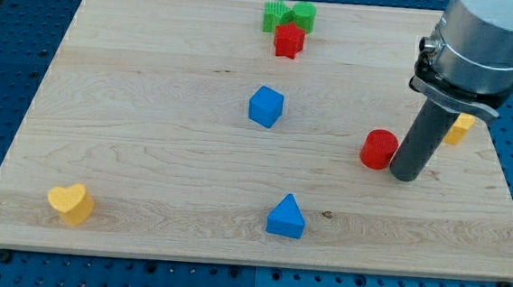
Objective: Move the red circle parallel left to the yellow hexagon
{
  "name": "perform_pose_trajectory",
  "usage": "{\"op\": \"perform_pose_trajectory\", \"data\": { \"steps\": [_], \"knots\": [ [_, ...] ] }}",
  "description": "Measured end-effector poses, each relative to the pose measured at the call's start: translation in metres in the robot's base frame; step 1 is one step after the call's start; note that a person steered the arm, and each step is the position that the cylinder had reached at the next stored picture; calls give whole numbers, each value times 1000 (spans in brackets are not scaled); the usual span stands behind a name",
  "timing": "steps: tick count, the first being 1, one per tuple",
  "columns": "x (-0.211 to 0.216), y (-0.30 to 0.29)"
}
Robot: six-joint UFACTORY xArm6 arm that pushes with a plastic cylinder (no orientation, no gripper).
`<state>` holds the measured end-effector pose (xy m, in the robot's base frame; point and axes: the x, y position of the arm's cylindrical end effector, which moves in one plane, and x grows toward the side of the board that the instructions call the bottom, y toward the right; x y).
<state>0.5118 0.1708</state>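
The red circle [378,149] lies on the wooden board at the view's right. My tip [405,176] rests on the board right next to it, on its right side, touching or nearly touching it. The yellow hexagon [459,129] sits further right and a little higher, partly hidden behind the rod.
A blue cube [265,106] sits mid-board. A blue triangle [286,217] lies near the bottom centre. A yellow heart [71,203] is at the bottom left. A red star [288,41] touches a green star [273,17] and a green circle [303,16] at the top. The board's right edge [499,169] is close.
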Motion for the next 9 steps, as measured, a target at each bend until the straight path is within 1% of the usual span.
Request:
{"op": "perform_pose_trajectory", "data": {
  "steps": [2, 4, 7, 8, 9],
  "knots": [
    [-4, -3],
    [-4, -24],
    [-48, -24],
    [-47, -24],
    [-31, -27]
  ]
}}
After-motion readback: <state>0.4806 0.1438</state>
